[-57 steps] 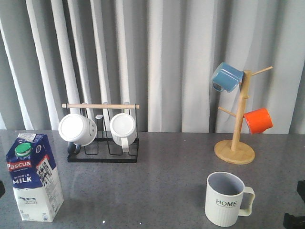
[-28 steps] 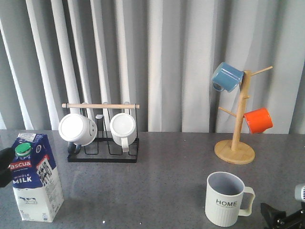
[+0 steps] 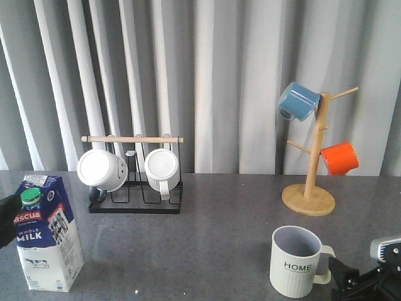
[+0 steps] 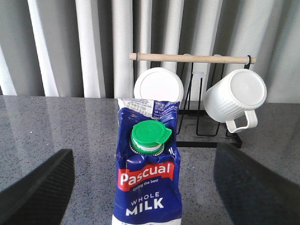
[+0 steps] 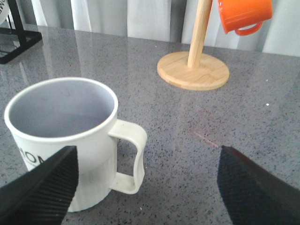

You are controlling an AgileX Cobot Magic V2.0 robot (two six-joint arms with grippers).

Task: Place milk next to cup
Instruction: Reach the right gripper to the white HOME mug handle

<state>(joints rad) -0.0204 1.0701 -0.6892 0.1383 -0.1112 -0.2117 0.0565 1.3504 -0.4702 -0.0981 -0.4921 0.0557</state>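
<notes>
The milk (image 3: 45, 233) stands upright at the near left of the grey counter (image 3: 207, 232), its long axis vertical and its green cap (image 4: 149, 136) and red label facing the robot. The cup (image 3: 299, 261) stands upright at the near right, well apart from the carton, its squarish handle pointing toward 3 o'clock in the front view.

The left claw (image 4: 145, 187) is the nearer one to the carton. In its wrist view the two dark fingers (image 4: 40, 190) are spread wide, one on each side of the carton, and neither touches it; the carton lies straight ahead at 12 o'clock from the claw, centred in the gap. In the front view only a dark edge of this arm shows at the left border, just beside the carton's upper part.

The right claw (image 5: 145, 187) sits by the cup, also spread wide, with the handle between its fingers and no contact visible; it holds nothing.

The coming move likely turns on the right claw closing at the cup's handle, while the left claw stays still. The carton then has to travel toward 3 o'clock across the counter to stand beside the cup. A tall, narrow carton may tip if pinched too high or set down tilted.
</notes>
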